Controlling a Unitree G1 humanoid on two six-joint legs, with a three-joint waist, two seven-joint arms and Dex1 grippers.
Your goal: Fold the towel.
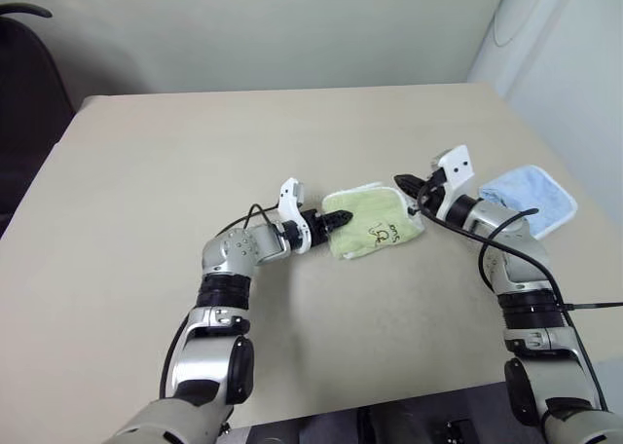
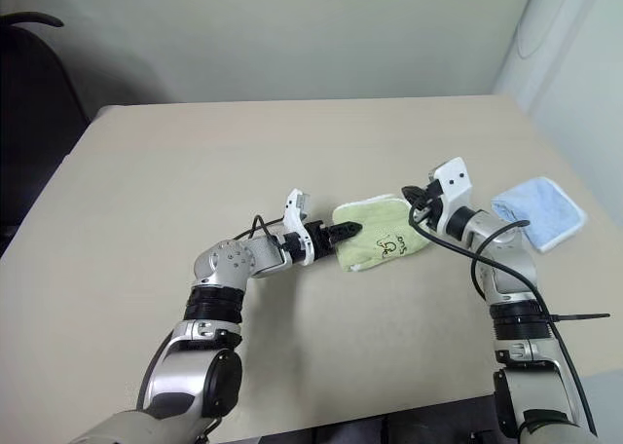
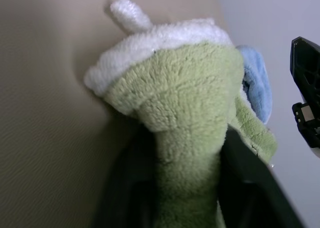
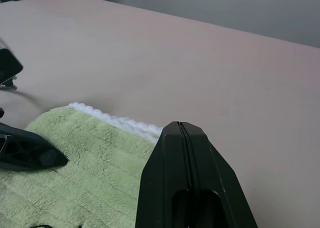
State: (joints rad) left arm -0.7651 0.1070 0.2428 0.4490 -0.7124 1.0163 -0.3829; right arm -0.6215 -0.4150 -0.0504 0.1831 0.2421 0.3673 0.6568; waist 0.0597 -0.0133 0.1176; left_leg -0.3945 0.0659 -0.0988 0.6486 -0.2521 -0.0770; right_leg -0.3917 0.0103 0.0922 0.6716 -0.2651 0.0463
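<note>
The light-green towel (image 1: 375, 220) lies near the middle of the table, with white edging and a small dark embroidered figure on top. My left gripper (image 1: 336, 220) is at its left edge, shut on a bunched fold of the towel (image 3: 185, 103), which shows squeezed between the black fingers. A white loop (image 3: 131, 15) sticks out beyond the pinched part. My right gripper (image 1: 407, 184) hovers at the towel's far right corner, fingers shut with nothing between them (image 4: 182, 130). The towel's white edge (image 4: 120, 122) runs just in front of them.
A pale blue cloth (image 1: 531, 199) lies by the table's right edge, behind my right forearm. A dark chair (image 1: 24, 93) stands off the table's left side. Bare tabletop (image 1: 292, 132) stretches beyond the towel to the wall.
</note>
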